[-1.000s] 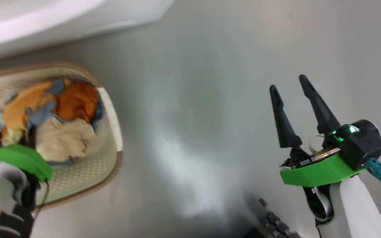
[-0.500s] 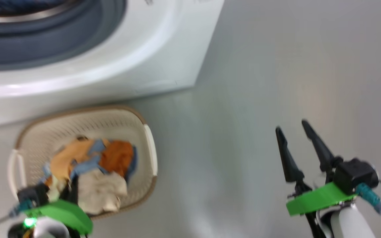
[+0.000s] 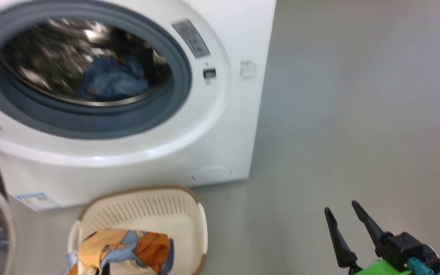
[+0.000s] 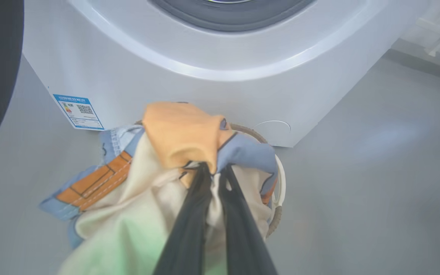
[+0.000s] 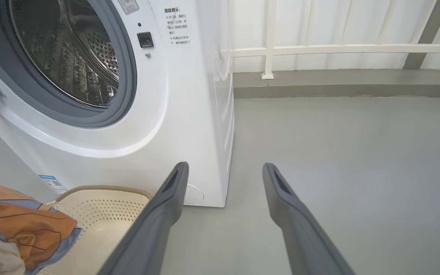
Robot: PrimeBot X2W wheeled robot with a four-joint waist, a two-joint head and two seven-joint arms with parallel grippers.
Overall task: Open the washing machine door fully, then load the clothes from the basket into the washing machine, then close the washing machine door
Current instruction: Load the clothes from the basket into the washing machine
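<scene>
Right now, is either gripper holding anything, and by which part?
The left gripper pinches the cream garment by a bunched fold; the right gripper holds nothing.

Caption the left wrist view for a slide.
Left gripper shut on a cream-and-orange garment over the basket, before the washing machine.

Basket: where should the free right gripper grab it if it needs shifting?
Likely the white side handle on the right wall of the basket, from above: a thin strip at the rim that jaws can straddle, nearest the open right gripper, with the clothes heaped toward the other side.
</scene>
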